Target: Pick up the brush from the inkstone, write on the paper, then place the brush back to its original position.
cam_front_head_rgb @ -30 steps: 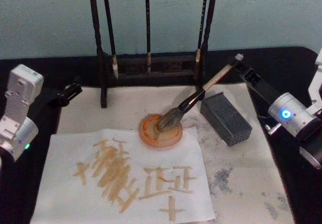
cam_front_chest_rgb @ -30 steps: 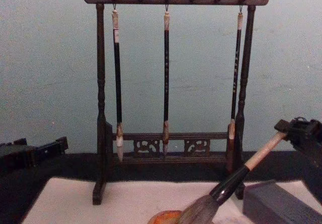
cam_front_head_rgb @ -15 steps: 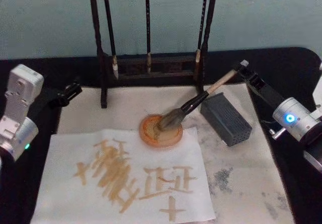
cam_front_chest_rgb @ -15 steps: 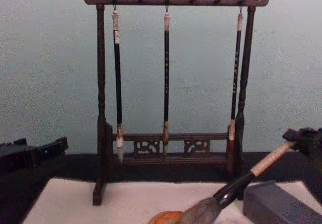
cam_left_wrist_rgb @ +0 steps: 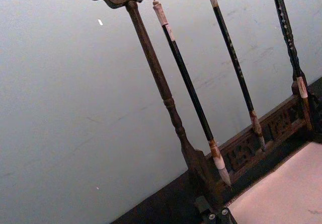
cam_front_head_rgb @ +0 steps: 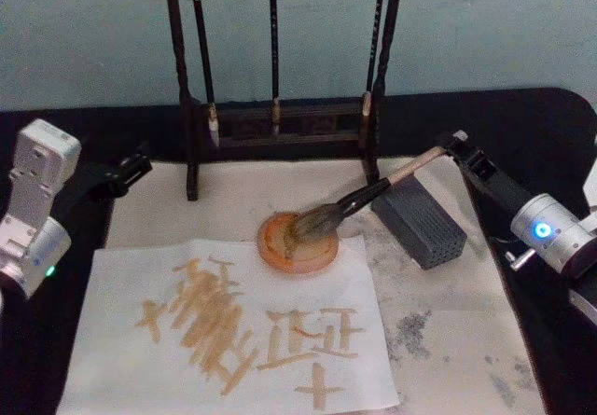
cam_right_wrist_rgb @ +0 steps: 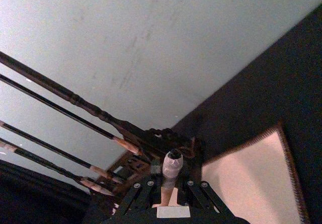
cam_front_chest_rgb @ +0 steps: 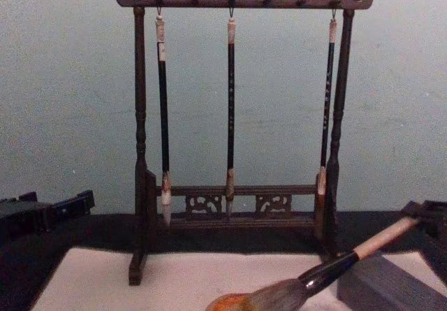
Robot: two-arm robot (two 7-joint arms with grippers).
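The brush (cam_front_head_rgb: 364, 196) leans low, its bushy head in the round orange inkstone (cam_front_head_rgb: 280, 252) and its black shaft crossing a corner of a dark grey block (cam_front_head_rgb: 424, 224). My right gripper (cam_front_head_rgb: 457, 145) is shut on the pale handle end, seen between the fingers in the right wrist view as the brush (cam_right_wrist_rgb: 171, 166). From the chest, the brush (cam_front_chest_rgb: 335, 263) slopes up to the right gripper (cam_front_chest_rgb: 429, 213) at the edge. The paper (cam_front_head_rgb: 280, 289), white with tan strokes, lies in front of the inkstone. My left gripper (cam_front_head_rgb: 126, 172) is open at the far left, off the mat.
A dark wooden rack (cam_front_chest_rgb: 230, 199) with three slim hanging brushes stands behind the inkstone. An off-white felt mat (cam_front_head_rgb: 457, 340) with grey stains lies under everything, on a black table. The mat's right half holds the dark grey block.
The right gripper has sunk and drifted right, laying the brush flatter. Its head has stayed in the inkstone. The left arm has not moved.
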